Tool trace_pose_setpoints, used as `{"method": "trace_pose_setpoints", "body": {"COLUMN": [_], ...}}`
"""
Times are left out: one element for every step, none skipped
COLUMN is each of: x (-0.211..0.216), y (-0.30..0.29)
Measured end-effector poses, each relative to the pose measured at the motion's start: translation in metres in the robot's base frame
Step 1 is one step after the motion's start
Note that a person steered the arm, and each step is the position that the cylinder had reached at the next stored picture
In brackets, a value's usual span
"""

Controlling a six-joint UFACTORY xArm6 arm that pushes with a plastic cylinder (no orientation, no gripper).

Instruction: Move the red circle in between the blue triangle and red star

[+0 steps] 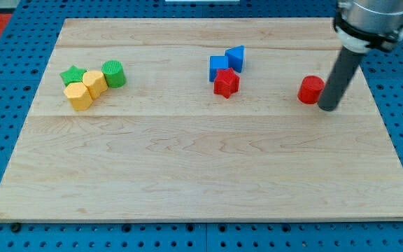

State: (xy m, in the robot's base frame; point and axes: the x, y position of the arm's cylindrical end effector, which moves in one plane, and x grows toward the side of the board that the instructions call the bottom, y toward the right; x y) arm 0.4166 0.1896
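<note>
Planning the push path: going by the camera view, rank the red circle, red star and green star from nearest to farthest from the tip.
From my tip:
1. Red circle, right beside it on the view's left.
2. Red star, mid-board, against the blue blocks.
3. Green star, far at the view's left, in the yellow and green cluster.

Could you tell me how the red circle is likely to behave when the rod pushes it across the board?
The red circle looks squat and flat-based, so it should slide rather than tip. Its round side may let it slip sideways off my tip, just on its right. The wooden board looks smooth, so it probably slides easily.
</note>
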Motion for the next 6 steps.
{"method": "trace_pose_setpoints", "body": {"x": [-0.032,-0.041,-0.067,-0.068,-0.061,-0.063], "y": [-0.023,0.002,0.015,-0.051,-0.111,-0.075]}}
